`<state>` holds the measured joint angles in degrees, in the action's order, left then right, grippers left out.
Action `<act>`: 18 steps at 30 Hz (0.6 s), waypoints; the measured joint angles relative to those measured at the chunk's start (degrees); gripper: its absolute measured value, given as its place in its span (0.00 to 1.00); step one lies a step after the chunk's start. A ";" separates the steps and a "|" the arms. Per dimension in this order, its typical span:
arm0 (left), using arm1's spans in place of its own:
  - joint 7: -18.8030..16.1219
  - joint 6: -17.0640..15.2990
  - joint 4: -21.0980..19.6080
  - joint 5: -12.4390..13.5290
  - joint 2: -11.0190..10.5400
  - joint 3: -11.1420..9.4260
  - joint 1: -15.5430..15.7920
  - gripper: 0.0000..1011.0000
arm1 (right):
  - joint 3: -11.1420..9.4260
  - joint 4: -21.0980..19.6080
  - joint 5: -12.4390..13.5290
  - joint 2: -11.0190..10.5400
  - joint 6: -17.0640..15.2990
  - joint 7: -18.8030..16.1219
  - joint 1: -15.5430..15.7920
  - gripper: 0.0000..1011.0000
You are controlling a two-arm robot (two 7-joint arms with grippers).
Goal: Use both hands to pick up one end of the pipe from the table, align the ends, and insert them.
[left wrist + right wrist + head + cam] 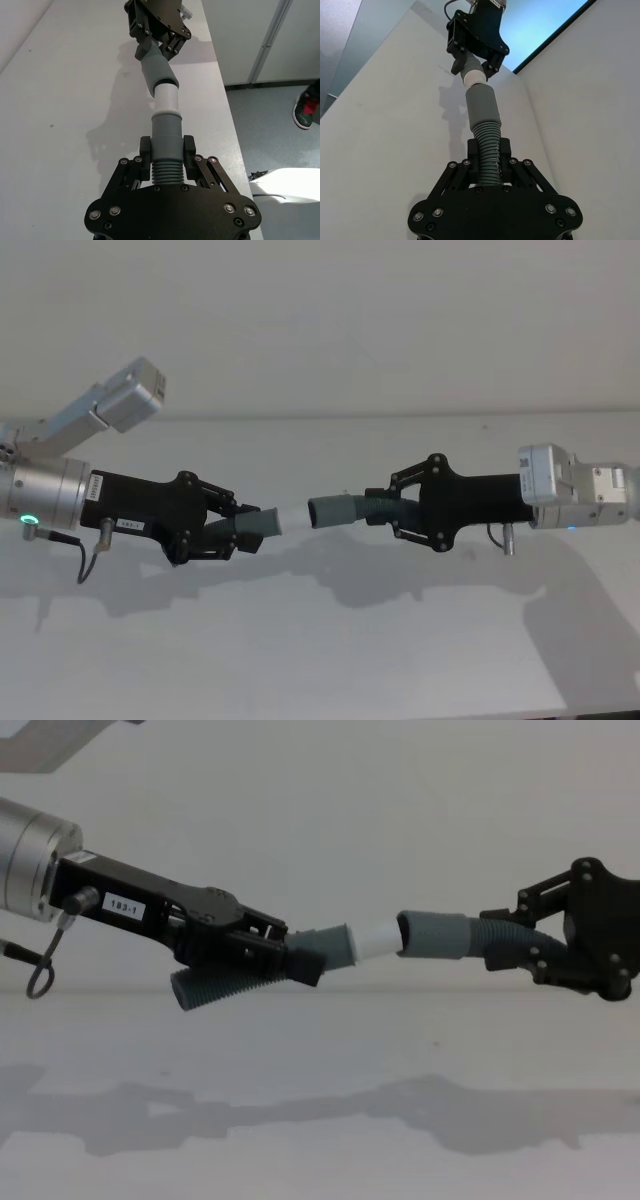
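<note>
1. Jaws of the left black jointed-finger gripper [232, 532] pressed onto the dark-grey corrugated hose piece with the narrow cuff [250, 972]. In the left wrist view both finger pads flank the smooth cuff just above the ribs, touching it on either side.
2. Jaws of the right black jointed-finger gripper [400, 510] pinch the second dark-grey corrugated hose piece [487, 150] on its ribbed section; the ribs run between the fingers, contact on both sides.
3. Writing: white label on the left gripper's black body reads "183-1" [124, 907]. A small white sticker on that body near the silver cylindrical wrist [45, 495] is too small to read. The code sticker on the right arm's grey wrist housing [545, 480] is also unreadable.
4. Left piece: narrow grey cuff ending in a white tip [377, 937], pointing toward the right gripper. The ribbed tail hangs out below and behind the fingers.
5. Right piece: wider smooth grey socket cuff [432, 934], mouth facing the white tip.
6. Tip and socket mouth sit end to end, touching or just entering in the chest and left wrist views; depth cannot be told. Axes slightly angled, not in one straight line.
7. Both pieces are held in the air above the plain matte white table [320, 640]; their shadows fall on it below.
</note>
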<state>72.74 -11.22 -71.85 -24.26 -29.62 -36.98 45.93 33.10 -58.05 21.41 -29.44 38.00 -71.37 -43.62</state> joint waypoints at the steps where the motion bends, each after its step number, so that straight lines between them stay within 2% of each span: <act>1: 0.00 0.00 0.00 0.00 0.00 0.00 0.00 0.34 | 0.07 -0.08 0.09 -0.01 -0.07 0.00 -0.01 0.21; 18: 0.00 0.00 0.00 0.00 0.00 0.00 0.00 0.34 | 0.59 -0.63 0.94 -0.36 -0.62 0.09 -0.17 0.21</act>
<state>72.74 -11.21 -71.85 -24.26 -29.62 -36.98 45.93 33.69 -58.67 22.34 -29.80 37.38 -71.27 -43.79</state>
